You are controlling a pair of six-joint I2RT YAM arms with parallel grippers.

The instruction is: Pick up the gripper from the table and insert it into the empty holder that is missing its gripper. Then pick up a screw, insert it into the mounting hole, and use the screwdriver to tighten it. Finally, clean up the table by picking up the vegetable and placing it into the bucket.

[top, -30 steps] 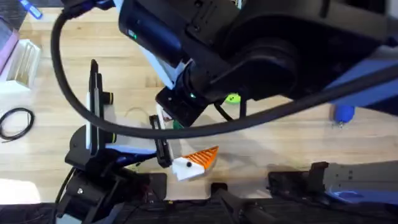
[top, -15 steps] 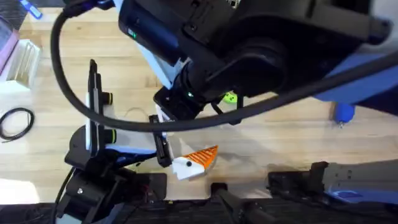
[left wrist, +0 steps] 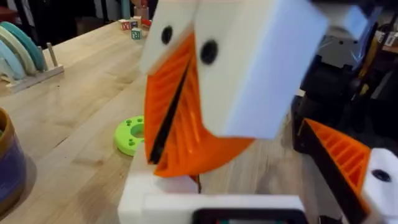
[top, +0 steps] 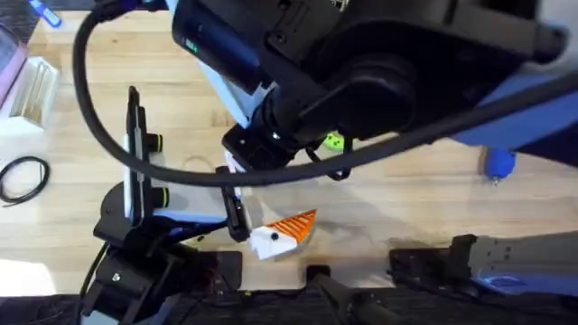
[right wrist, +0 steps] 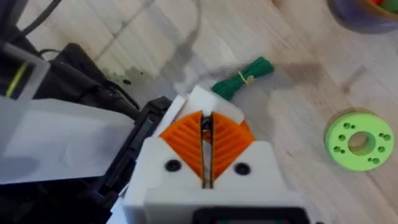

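fingers (right wrist: 186, 140) over pale plank table (right wrist: 298, 99)

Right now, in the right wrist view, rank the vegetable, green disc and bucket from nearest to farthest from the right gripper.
1. vegetable: on the table just past the right gripper.
2. green disc: lying flat, well off to one side.
3. bucket: farthest, beyond the disc.

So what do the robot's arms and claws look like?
The arms are black with blue parts, and a thick black cable loops across. Each claw has white blocky fingers with orange ribbed pads, and black screw holes dot the white parts.
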